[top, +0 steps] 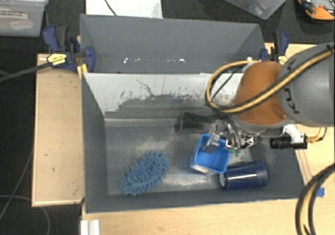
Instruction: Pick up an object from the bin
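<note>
Bright blue box (pixel 208 159), a small open-topped tub with thin walls, lies tipped on the floor of the grey bin (pixel 94 145), right of the middle and toward the near wall. In the camera view the gripper (pixel 226 144) hangs low over the box's upper right rim, touching it or just above it. The wrist's orange cover (pixel 259 95) and looped cables crowd the spot, so it cannot be told whether the pincer is apart, together or clamped on the rim.

Just beside the box, on its right and nearer the front, lies a dark blue cylinder (pixel 246 175) on its side; the two look to be touching. A dark grey oblong piece (pixel 192 122) rests behind the box near the back slope, and a shaggy blue duster (pixel 146 172) lies well apart at the left.

The likely trouble is the grip itself. A thin rim taken off-centre would probably let the tilted box swing and slip out on the way up. A descent slightly to the right could instead strike the cylinder, which would roll and push the box aside.
</note>
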